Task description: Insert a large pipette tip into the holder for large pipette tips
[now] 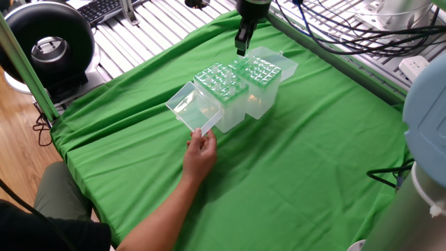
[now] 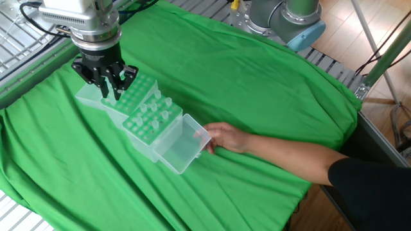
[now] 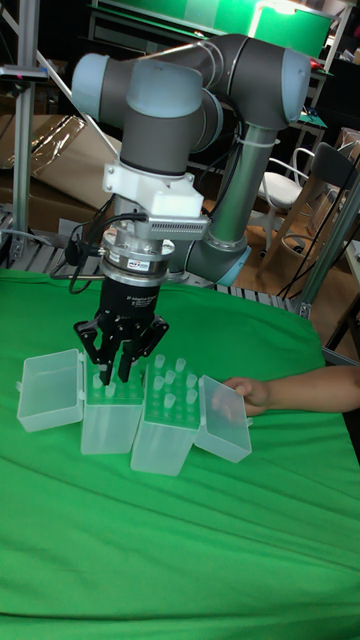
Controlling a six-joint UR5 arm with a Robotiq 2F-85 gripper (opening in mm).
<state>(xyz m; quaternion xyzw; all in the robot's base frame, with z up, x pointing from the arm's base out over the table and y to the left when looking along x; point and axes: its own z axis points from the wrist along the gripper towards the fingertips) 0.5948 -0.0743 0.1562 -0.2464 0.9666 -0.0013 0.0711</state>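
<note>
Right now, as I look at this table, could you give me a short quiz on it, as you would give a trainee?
1. True or false: the tool hangs above the box nearest the person's hand.
2. How many grid-topped boxes stand on the green cloth?
3. The lids of the boxes are: A) swung open, B) shut, C) stacked on each other.

Key: 1 false, it hangs above the box farther from the hand; 2 two, side by side; 3 A.
</note>
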